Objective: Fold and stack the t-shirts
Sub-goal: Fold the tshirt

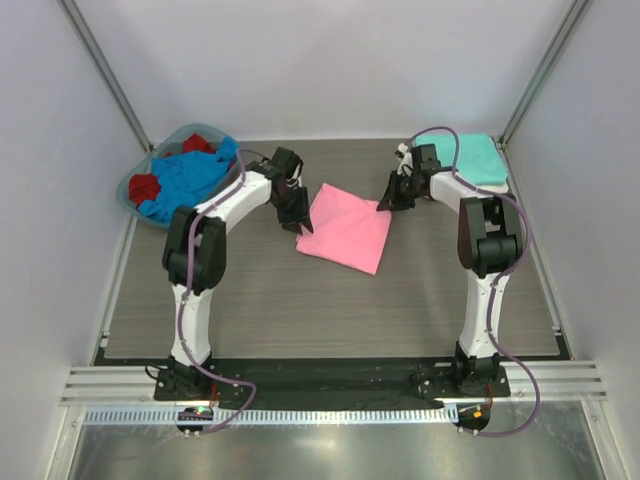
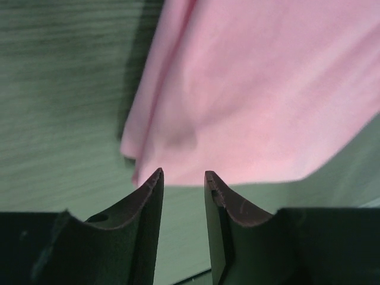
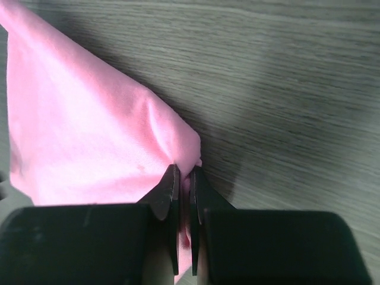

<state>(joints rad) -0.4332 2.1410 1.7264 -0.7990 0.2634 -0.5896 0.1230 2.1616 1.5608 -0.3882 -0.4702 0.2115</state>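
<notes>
A bright pink t-shirt (image 1: 345,228) lies folded into a rough square in the middle of the table. My right gripper (image 1: 385,203) is at its far right corner. In the right wrist view the jaws (image 3: 184,172) are shut on a pinch of the pink cloth (image 3: 83,130). My left gripper (image 1: 298,222) hovers at the shirt's left corner. Its fingers (image 2: 183,175) stand apart with only table between them, and the pink shirt's edge (image 2: 261,89) lies just past the tips. A folded teal t-shirt (image 1: 478,158) rests at the back right.
A blue-rimmed basket (image 1: 133,185) at the back left holds a crumpled blue shirt (image 1: 195,175) and a red shirt (image 1: 145,187). Grey walls close in the table on three sides. A metal rail runs along the near edge by the arm bases.
</notes>
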